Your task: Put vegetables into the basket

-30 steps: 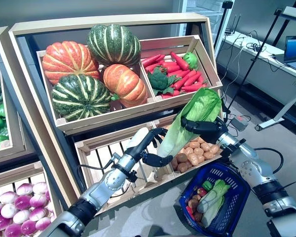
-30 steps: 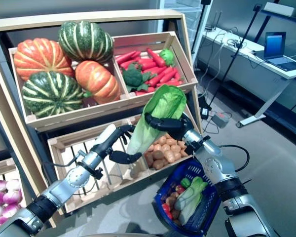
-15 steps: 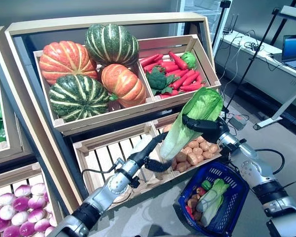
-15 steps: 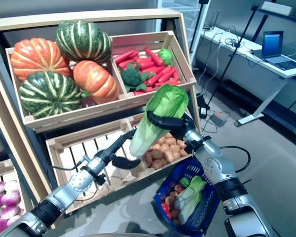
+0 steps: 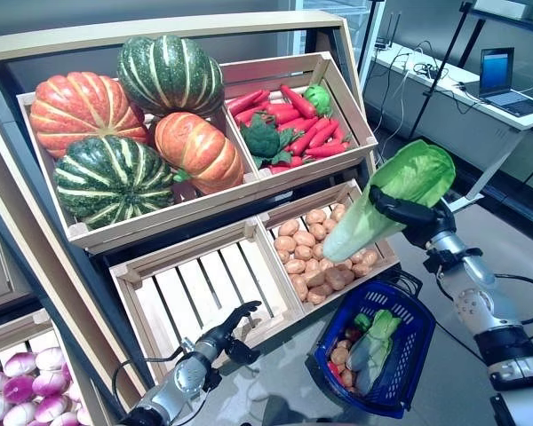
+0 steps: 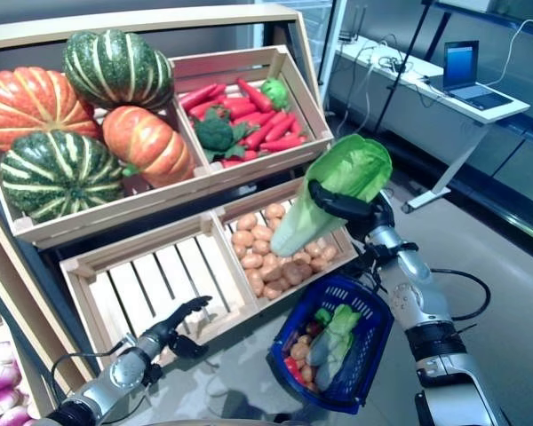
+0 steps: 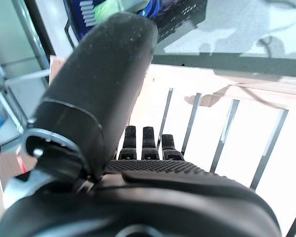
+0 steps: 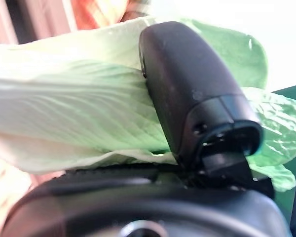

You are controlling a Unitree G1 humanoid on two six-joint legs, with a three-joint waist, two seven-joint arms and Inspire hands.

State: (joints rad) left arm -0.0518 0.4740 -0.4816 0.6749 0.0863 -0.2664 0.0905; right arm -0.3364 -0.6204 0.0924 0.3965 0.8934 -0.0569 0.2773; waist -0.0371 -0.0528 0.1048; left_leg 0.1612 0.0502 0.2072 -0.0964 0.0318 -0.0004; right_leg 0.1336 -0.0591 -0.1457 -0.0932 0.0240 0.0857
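My right hand (image 5: pixel 407 213) is shut on a long green cabbage (image 5: pixel 400 191) and holds it tilted in the air above the blue plastic basket (image 5: pixel 417 355), in front of the stand's lower right crate. The right wrist view shows the thumb (image 8: pixel 187 89) pressed on the cabbage's leaves (image 8: pixel 69 123). The basket stands on the floor and holds another green cabbage (image 5: pixel 369 342), small brown round vegetables and something red. My left hand (image 5: pixel 229 327) is open and empty, low by the front of the empty slatted crate (image 5: pixel 213 284); its straight fingers (image 7: pixel 145 143) show in the left wrist view.
The wooden stand (image 5: pixel 186 133) with its sloping crates fills the back and left. A desk with a laptop (image 5: pixel 502 84) and a tripod stand at the far right. Grey floor (image 5: pixel 515 231) lies open to the right of the basket.
My left hand let go of the cabbage and dropped down and left to the empty crate's front. My right hand carried the cabbage right, over the basket. The camera shifted too.
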